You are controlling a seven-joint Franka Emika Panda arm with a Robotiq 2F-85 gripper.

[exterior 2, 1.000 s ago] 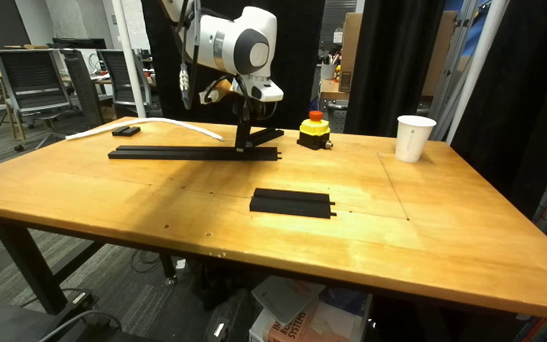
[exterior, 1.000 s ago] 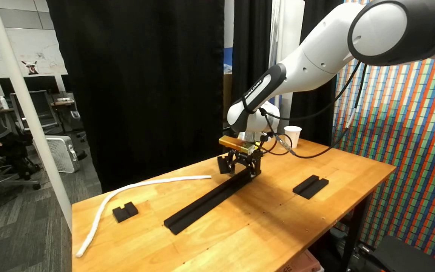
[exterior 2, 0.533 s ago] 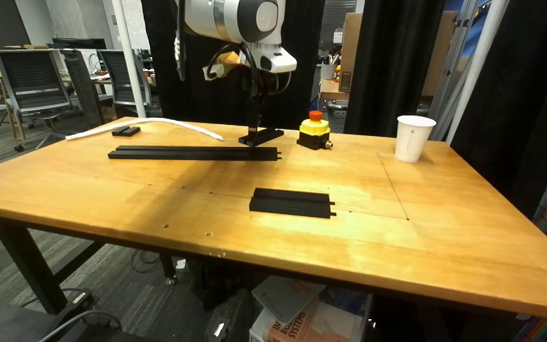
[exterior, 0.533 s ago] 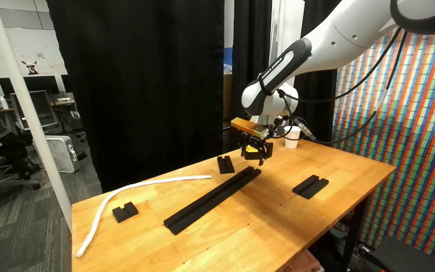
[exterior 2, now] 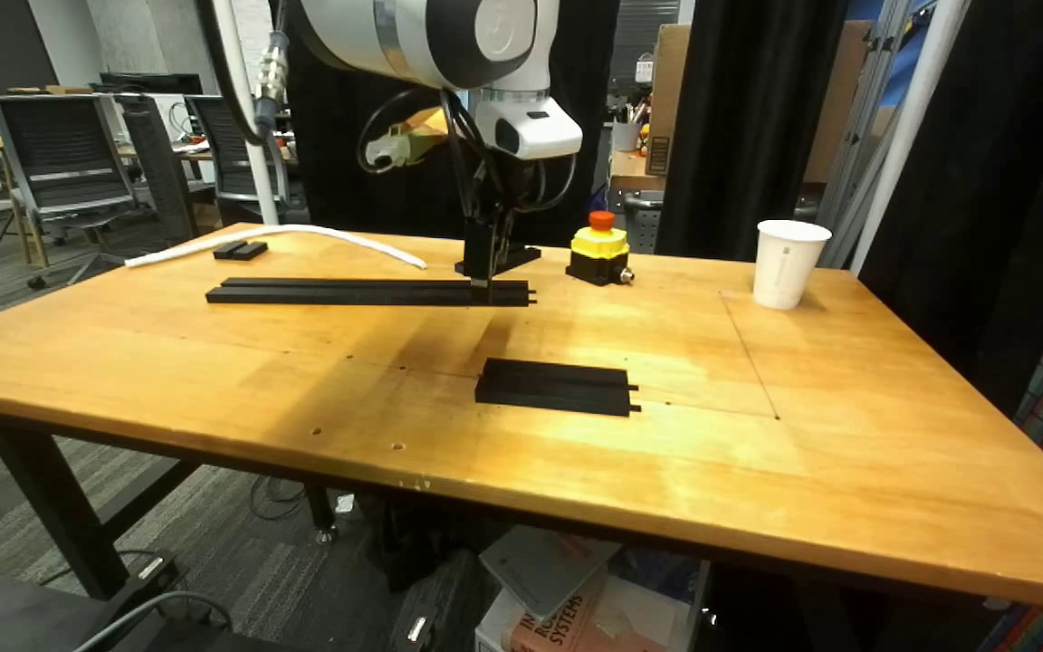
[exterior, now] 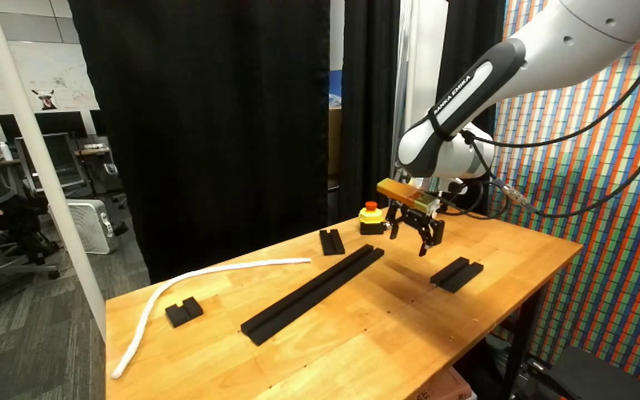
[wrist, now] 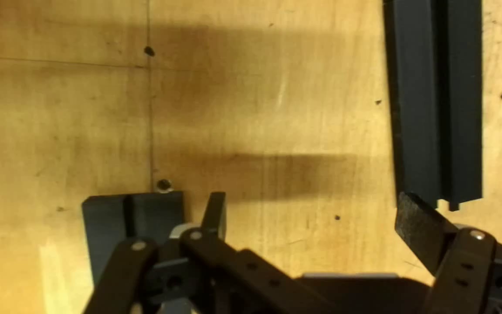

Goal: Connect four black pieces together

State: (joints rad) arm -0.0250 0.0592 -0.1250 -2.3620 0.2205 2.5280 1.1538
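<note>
Jaws stand wide apart, with nothing between them. We find the gripper (exterior: 408, 244) raised above the wooden table (exterior 2: 739, 471), right of centre in an exterior view, with no contact that we can see. We record the long black strip (exterior: 313, 294) lying diagonally through the lower middle of an exterior view. Its seams are not readable; we judge it one of the four pieces, still separate from the loose black bar (exterior 2: 551, 396), just below centre in an exterior view, and the two smaller blocks.

Strip and bar lie roughly parallel, both with small tabs (exterior 2: 636, 408) at their right-hand ends in an exterior view. We take this orientation to be deliberate: the bar's plain end should receive the strip's tabs with little turning. The wrist view shows that plain end at lower left, about level with the strip's tabbed end at right, the two well apart. We judge the jaws spread in readiness for the bar's long sides, though not yet squared over it.

An angled black block (exterior: 331, 243) sits near the strip's tabbed end and may crowd the alignment. A small black block (exterior: 185, 314), toward the left, is also one of the pieces to join; only the white cable appears set aside from the join. We see nothing bracing the strip, so pushing the bar home could slide it.
</note>
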